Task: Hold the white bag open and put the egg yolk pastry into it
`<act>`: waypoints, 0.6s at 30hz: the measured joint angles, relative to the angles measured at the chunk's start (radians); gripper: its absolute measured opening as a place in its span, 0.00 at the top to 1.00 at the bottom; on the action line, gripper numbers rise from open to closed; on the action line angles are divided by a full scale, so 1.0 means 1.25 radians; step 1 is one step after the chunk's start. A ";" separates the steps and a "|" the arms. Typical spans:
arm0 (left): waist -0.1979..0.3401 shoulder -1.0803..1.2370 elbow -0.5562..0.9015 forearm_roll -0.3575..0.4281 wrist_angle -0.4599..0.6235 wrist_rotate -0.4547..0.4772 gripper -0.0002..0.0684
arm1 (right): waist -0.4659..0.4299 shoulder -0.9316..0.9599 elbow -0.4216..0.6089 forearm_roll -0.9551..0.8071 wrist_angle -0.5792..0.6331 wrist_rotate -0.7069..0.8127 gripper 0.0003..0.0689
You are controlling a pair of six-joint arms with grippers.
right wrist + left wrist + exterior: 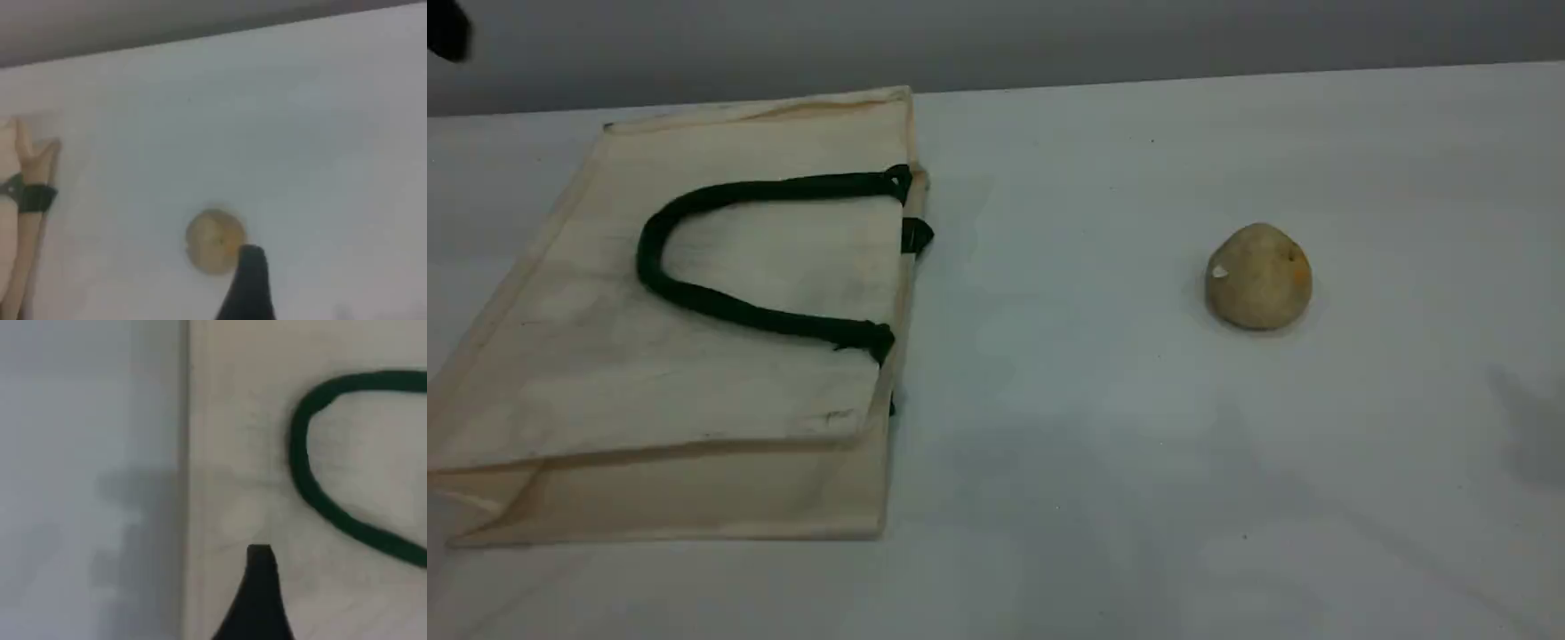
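Note:
The white bag (720, 373) lies flat on its side at the table's left, mouth edge facing right, its dark green rope handle (694, 298) looped back over the upper face. The egg yolk pastry (1259, 277), a small tan ball with an orange spot, rests alone on the table to the right. In the left wrist view one fingertip (259, 567) hovers over the bag (253, 453), left of the handle (303, 473), and nothing is in the left gripper. In the right wrist view one fingertip (251, 267) hangs just right of the pastry (215, 241), which nothing grips.
A dark bit of the left arm (445, 31) shows in the scene's top left corner. The white table (1103, 427) spreads bare between bag and pastry. The bag's mouth edge with a green tab (33, 198) sits at the right wrist view's left edge.

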 joint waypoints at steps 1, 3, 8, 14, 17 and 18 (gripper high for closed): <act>0.000 0.024 -0.009 -0.011 -0.001 0.005 0.19 | 0.000 0.003 0.000 0.001 -0.006 0.000 0.17; -0.001 0.065 -0.024 -0.030 -0.004 0.020 0.19 | 0.000 0.004 0.000 0.002 -0.021 0.000 0.17; -0.001 0.146 -0.043 -0.066 -0.040 0.048 0.19 | 0.000 0.004 0.000 0.002 -0.022 0.000 0.17; -0.001 0.214 -0.043 -0.073 -0.074 0.048 0.19 | 0.000 0.004 0.000 0.028 -0.022 -0.015 0.17; -0.002 0.242 -0.043 -0.098 -0.104 0.048 0.19 | 0.000 0.004 0.000 0.051 -0.024 -0.031 0.17; -0.005 0.252 -0.043 -0.102 -0.113 0.053 0.19 | 0.000 0.004 0.000 0.060 -0.024 -0.040 0.17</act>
